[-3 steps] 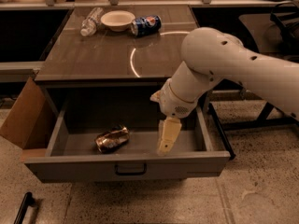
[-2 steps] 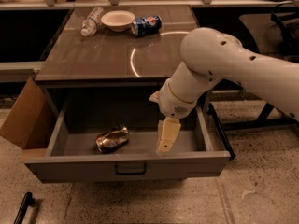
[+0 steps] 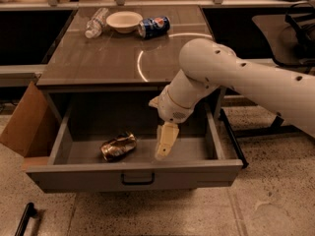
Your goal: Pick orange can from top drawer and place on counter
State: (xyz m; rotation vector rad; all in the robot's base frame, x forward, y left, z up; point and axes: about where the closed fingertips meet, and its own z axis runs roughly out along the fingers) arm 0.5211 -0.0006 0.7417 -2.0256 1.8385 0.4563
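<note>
The orange can (image 3: pixel 118 146), dented and shiny, lies on its side on the floor of the open top drawer (image 3: pixel 74 177), left of centre. My gripper (image 3: pixel 165 142) hangs down inside the drawer, tip near the drawer floor, to the right of the can and apart from it by about a can's length. It holds nothing. My white arm (image 3: pixel 231 73) reaches in from the right, over the front right part of the counter (image 3: pixel 93 58). The counter bears a pale curved line.
At the back of the counter are a blue Pepsi can (image 3: pixel 153 26) on its side, a white bowl (image 3: pixel 124 20) and a clear plastic bottle (image 3: pixel 96 22). A cardboard flap (image 3: pixel 24 127) leans at the drawer's left. A dark chair (image 3: pixel 298 18) stands at the far right.
My arm and gripper have shifted a little to the left inside the drawer, toward the orange can. The can has not moved.
</note>
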